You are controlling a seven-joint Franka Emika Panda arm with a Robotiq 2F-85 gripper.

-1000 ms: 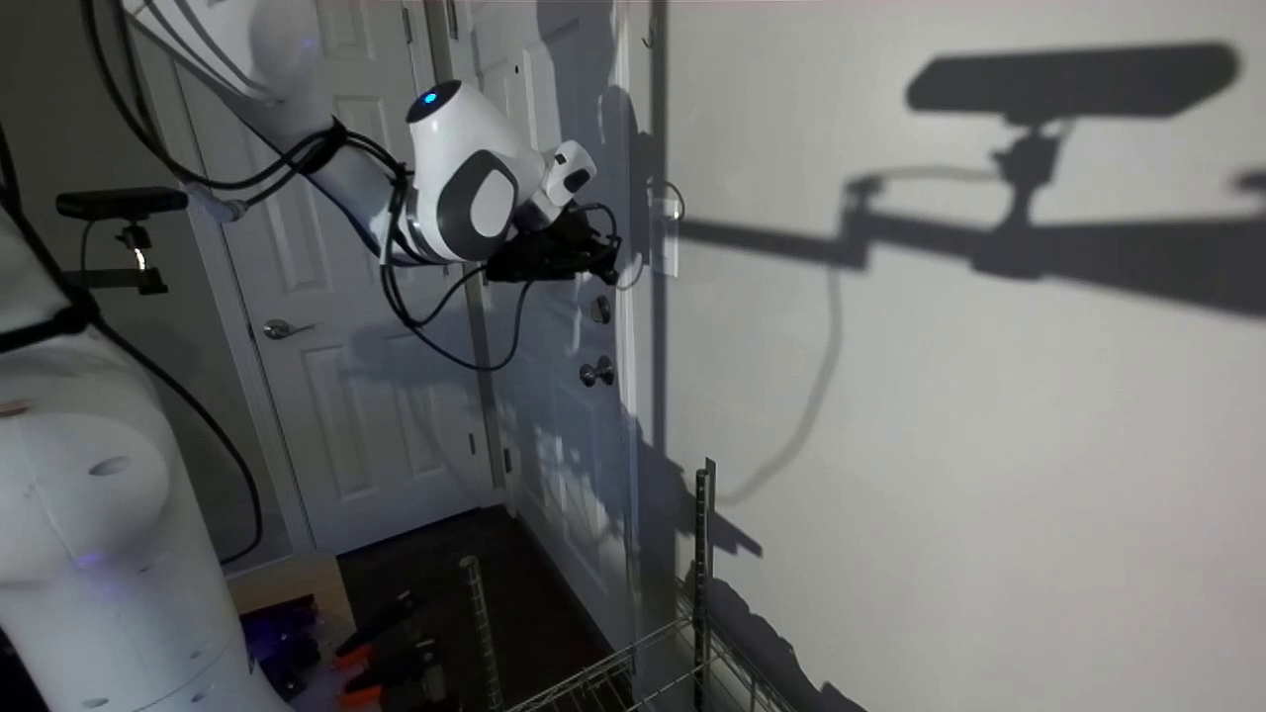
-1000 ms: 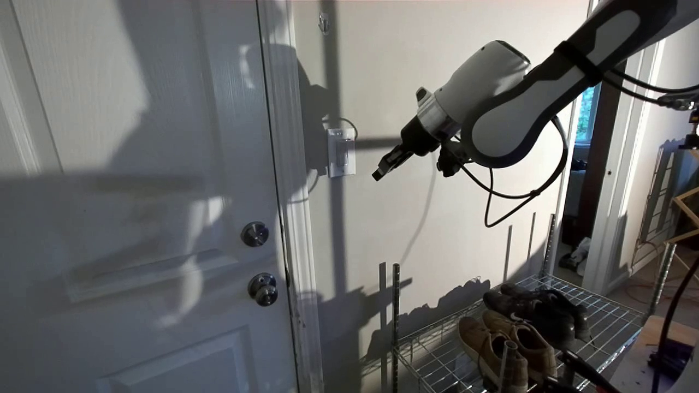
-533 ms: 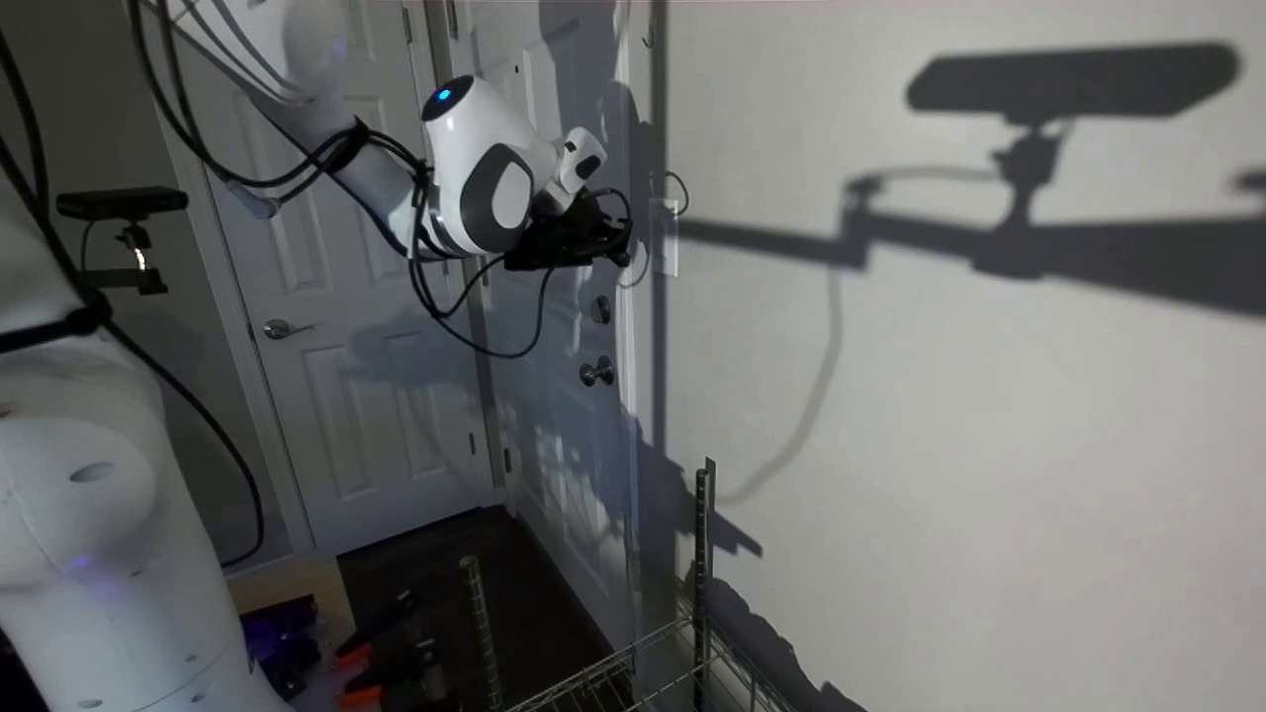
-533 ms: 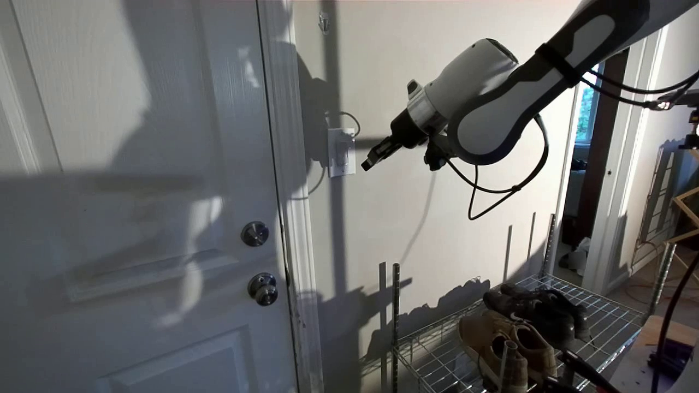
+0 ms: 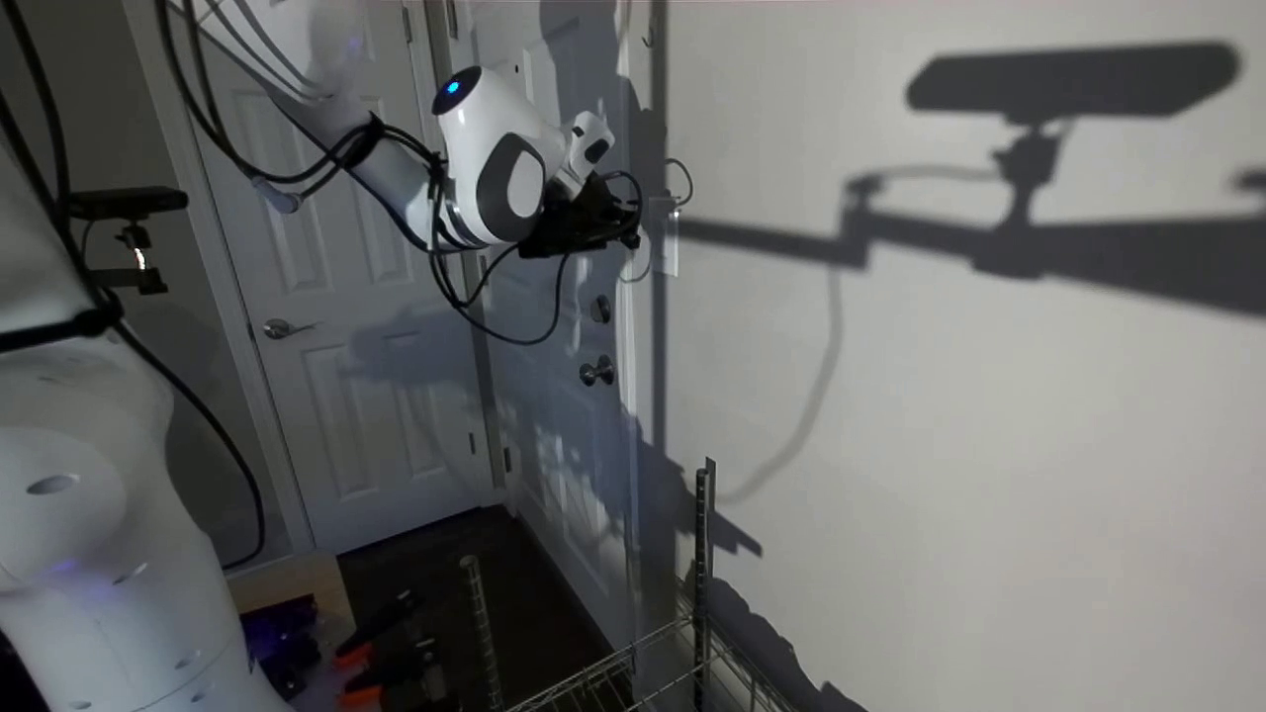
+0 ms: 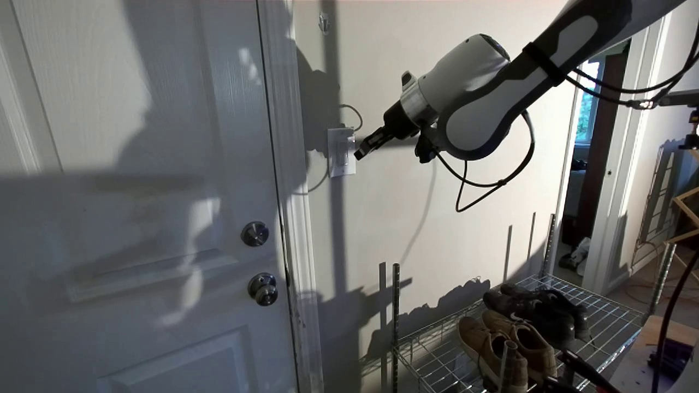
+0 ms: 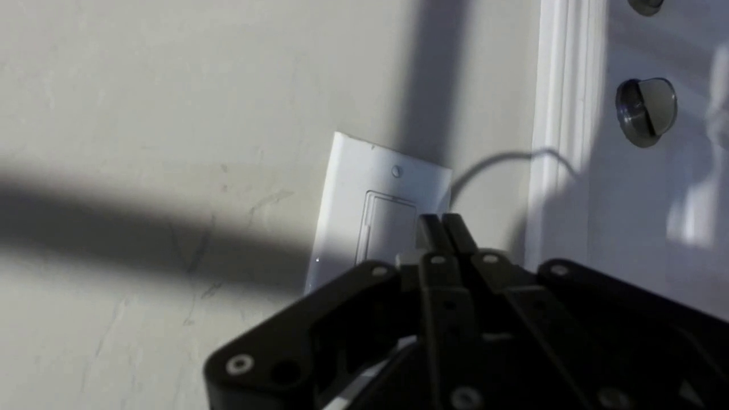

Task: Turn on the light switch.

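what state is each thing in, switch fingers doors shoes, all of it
Light switch: on or off, cannot tell
Fingers: closed together
Arm's indicator light: lit blue
Door with knob: shut; locked or not, cannot tell
Door with lever handle: shut
Far doorway: open
Tan shoes: upright
Dark shoes: upright

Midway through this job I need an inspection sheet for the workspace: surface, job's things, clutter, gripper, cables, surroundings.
Surface: pale painted wall, crossed by dark shadows, with faint scuffs.
Job's things: white rectangular light switch plate, on the wall; on or off, cannot tell.
Clutter: tan shoes and black shoes on a silver wire rack, lower than the plate.
Gripper: black two-fingered gripper, shut, nothing seen in it; its tip overlaps the plate's edge in the wrist view, contact unclear.
Cables: thin black cable, looping below the white arm; no snag seen.
Surroundings: white panelled door with round silver knob.
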